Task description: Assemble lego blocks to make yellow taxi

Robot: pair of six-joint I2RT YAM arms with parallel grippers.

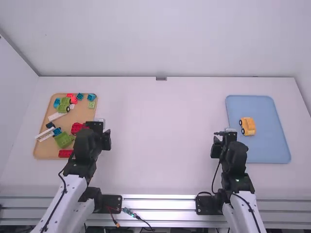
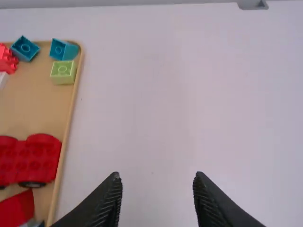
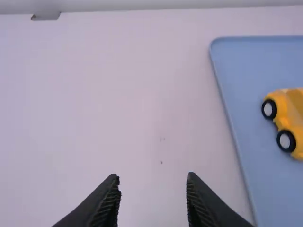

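In the high view my left gripper (image 1: 99, 131) is over the right edge of the wooden tray; my right gripper (image 1: 225, 138) is just left of the blue tray (image 1: 265, 150). A yellow car (image 1: 247, 126) with black wheels rests in the blue tray. In the left wrist view my left gripper (image 2: 157, 182) stands open with nothing between its fingers. My right gripper (image 3: 153, 182) is likewise open and holds nothing in the right wrist view, where the yellow car (image 3: 287, 118) stands at the right.
The wooden tray (image 1: 107, 103) at the left holds several loose blocks: red wheeled base (image 2: 33, 158), lime green block (image 2: 63, 72), teal block (image 2: 63, 49), green pieces (image 1: 63, 140) and white pieces (image 1: 56, 116). Cables lie along the front rail.
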